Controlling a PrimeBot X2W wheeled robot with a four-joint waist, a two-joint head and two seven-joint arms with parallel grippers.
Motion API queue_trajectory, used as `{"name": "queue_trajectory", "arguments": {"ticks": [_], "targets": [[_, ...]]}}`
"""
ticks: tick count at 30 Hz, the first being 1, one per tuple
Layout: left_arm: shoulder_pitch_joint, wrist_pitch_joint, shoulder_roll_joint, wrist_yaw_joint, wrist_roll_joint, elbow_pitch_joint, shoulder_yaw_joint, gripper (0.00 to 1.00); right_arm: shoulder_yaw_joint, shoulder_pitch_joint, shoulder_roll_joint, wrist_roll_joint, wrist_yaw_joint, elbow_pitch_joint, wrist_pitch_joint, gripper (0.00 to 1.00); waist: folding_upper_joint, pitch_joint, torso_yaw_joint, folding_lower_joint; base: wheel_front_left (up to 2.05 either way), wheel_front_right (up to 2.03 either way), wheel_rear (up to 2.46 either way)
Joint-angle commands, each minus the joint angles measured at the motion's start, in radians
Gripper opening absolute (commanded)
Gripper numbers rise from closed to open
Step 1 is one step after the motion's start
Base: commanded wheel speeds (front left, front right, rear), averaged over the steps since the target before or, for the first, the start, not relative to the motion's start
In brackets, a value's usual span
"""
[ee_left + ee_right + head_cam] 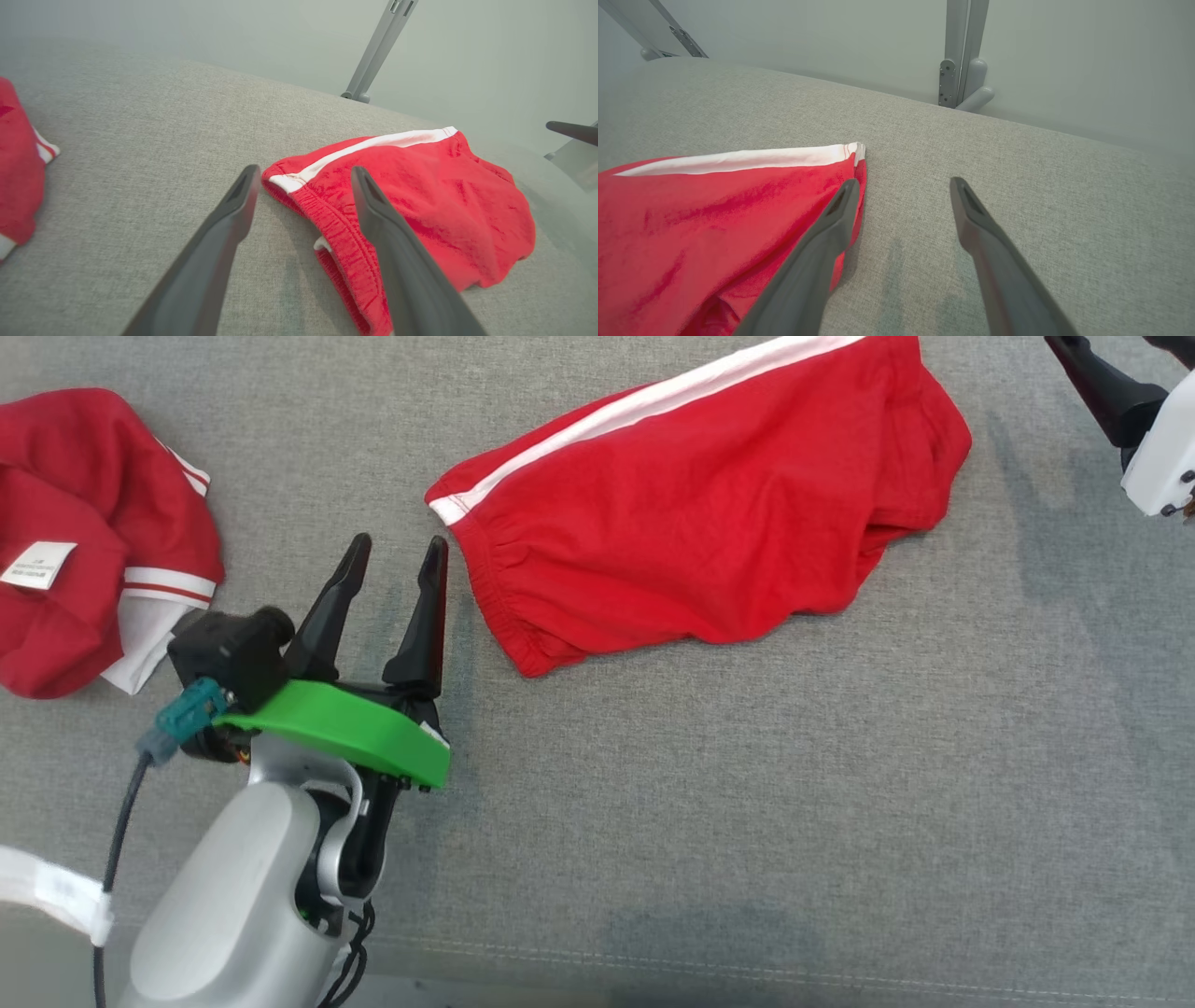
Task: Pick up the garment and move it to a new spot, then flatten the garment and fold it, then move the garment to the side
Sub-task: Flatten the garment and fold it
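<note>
The garment [719, 513] is a pair of red shorts with a white side stripe, lying crumpled on the grey cloth surface [747, 803]. My left gripper [399, 543] stands open just left of its elastic waistband, holding nothing. In the left wrist view the garment [420, 186] lies past and right of the left gripper [304, 170]. A dark finger [1102, 383] of my right gripper shows at the top right, beyond the garment's far end. In the right wrist view the right gripper [904, 183] is open and empty, its left finger beside the hem of the garment [714, 210].
A second red garment [75, 523] with white trim and a label lies bunched at the far left, also in the left wrist view [14, 177]. Grey metal posts [962, 56] stand behind the surface's far edge. A seam [747, 971] runs along the near edge.
</note>
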Motion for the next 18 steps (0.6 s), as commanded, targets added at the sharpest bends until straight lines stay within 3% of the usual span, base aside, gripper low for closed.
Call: {"name": "queue_trajectory", "arguments": {"ticks": [1, 7, 18], "targets": [[0.045, -0.052, 0.009, 0.042, 0.051, -0.025, -0.005, 1.00, -0.013, 0.017, 0.010, 0.002, 0.000, 0.025, 0.025, 1.00, 0.0000, -0.011, 0.012, 0.0000, 0.00, 0.00, 0.00], [0.104, -0.155, -0.009, 0.108, 0.189, -0.041, -0.032, 1.00, -0.049, 0.009, 0.102, -0.016, 0.000, 0.134, 0.104, 1.00, 0.0000, 0.016, 0.061, 0.0000, 0.00, 0.00, 0.00], [0.153, -0.172, -0.131, 0.050, 0.291, 0.007, 0.002, 1.00, -0.038, -0.029, 0.255, -0.180, 0.000, 0.373, 0.243, 1.00, 0.0000, 0.025, 0.133, 0.0000, 0.00, 0.00, 0.00]]}}
